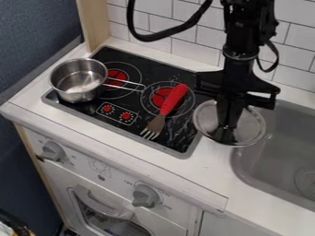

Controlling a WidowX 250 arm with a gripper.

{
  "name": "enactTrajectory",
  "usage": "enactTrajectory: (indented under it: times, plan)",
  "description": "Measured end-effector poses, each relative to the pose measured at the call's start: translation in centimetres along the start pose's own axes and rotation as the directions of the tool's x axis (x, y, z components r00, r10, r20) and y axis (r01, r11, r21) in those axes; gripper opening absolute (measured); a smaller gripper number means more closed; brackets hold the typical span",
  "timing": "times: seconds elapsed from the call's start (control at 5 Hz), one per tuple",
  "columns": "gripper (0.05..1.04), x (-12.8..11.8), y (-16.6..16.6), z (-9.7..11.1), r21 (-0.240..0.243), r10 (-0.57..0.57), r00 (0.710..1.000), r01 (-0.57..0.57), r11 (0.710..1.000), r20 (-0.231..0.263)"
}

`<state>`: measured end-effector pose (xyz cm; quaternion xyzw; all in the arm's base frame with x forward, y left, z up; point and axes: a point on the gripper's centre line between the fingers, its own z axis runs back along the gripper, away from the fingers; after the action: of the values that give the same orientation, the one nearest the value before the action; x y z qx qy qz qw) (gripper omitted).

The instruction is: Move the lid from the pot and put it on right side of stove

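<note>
A dark blue wall [34,37] is seen at the far left, beside the white toy kitchen counter [215,168]. Two grey plastic knobs [146,196] are set in the front panel, above a white oven door [126,215]. A small, round, silver metal pot [80,94] is placed at the left side of the black stove top with red burner marks [132,60]; its inside is exposed, and its wire handle is pointed to the right. A fork with a red handle and metal tines [173,100] is laid across the right burner, its tines turned towards the front. Farther right, the round, silver metal lid [250,125] is held over the stove's right edge and the counter strip beside the sink. The black two-finger gripper [227,126] is pointed downward, its fingers closed on the lid at its middle. The grey sink [283,131] is set into the counter at the far right.
</note>
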<state>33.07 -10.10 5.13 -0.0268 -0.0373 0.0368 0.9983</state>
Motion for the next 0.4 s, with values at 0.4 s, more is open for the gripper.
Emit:
enactTrajectory:
  times: [0.4]
  plan:
    - [0.055,-0.25,0.43,-2.09,0.026,-0.012,1.0,0.012,1.0,-0.023]
